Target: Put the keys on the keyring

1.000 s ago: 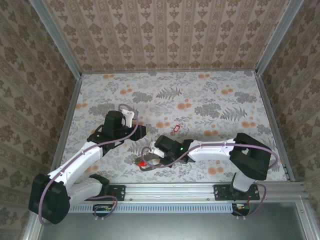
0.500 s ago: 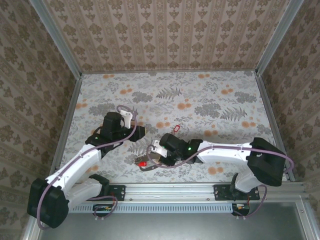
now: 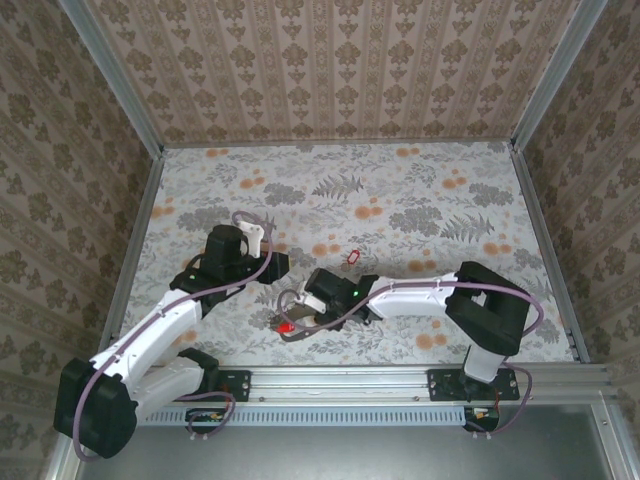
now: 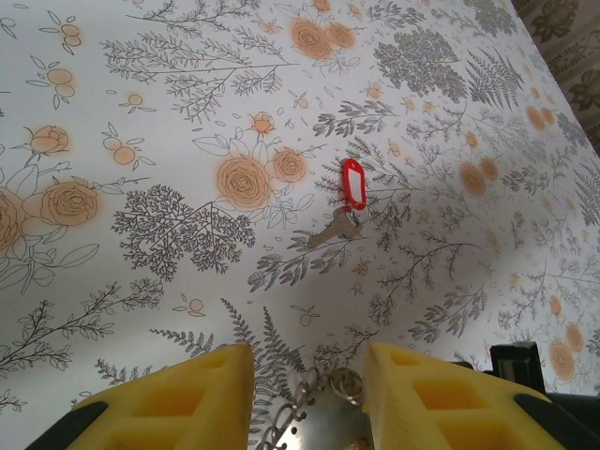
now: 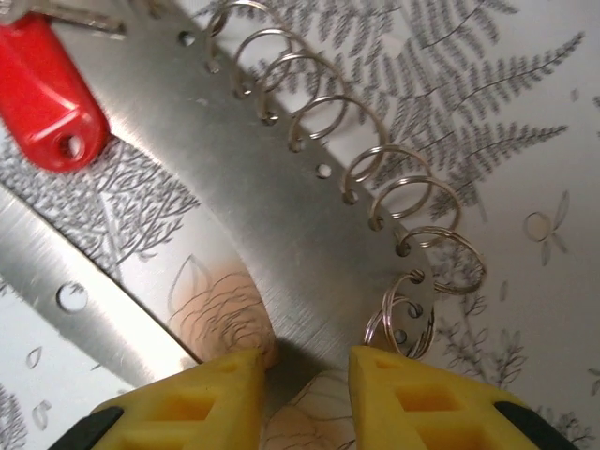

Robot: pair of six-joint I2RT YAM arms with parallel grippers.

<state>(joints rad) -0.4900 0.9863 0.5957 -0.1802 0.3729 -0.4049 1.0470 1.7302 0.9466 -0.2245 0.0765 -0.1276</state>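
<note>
Right elbow (image 3: 490,310) swung in — right jaws parted astride keyring (image 5: 281,187); left jaws' grip unclear; floral tabletop (image 3: 400,180).

Floral tabletop (image 3: 400,180), damask-papered walls (image 3: 340,70), aluminium frame (image 3: 400,381)

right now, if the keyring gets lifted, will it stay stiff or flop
The keyring looks like a flat metal band, so probably stiff. Its small wire rings hang through holes and would likely swing. The shiny face may be slippery.

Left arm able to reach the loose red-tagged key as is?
Probably yes: the red-tagged metal key lies alone on bare cloth ahead of the left gripper, though a ringed metal strip sits beyond its fingers.
</note>
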